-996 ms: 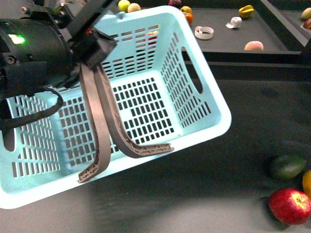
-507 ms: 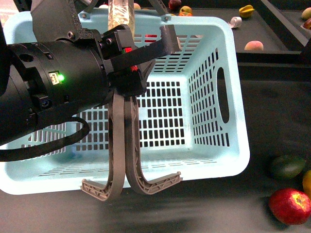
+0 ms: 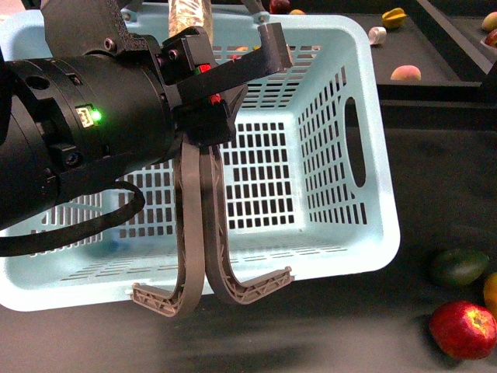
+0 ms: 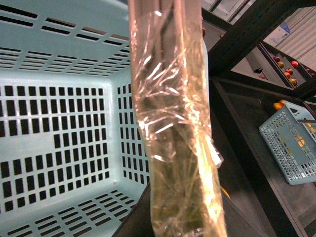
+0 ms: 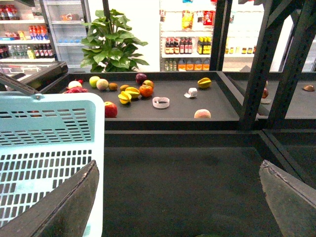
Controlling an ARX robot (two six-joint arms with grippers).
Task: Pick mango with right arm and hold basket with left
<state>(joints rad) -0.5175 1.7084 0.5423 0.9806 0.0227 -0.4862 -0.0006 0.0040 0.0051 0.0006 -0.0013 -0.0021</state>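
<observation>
Dark table (image 3: 326, 330) bears mango (image 3: 491, 294), far from left jaws gripping basket (image 3: 384, 171) handles (image 3: 190, 233); right jaws spread.

Camera positions: three views, all taking in the basket (image 3: 373, 194).
Front view looks steeply down from the body, hard against the left arm (image 3: 85, 140). Left wrist view sits close, sighting past a film-wrapped handle (image 4: 173, 123) into the basket. Right wrist view faces level across the dark table (image 5: 187, 182) to the fruit shelf (image 5: 168, 111), which the front view shares.
</observation>
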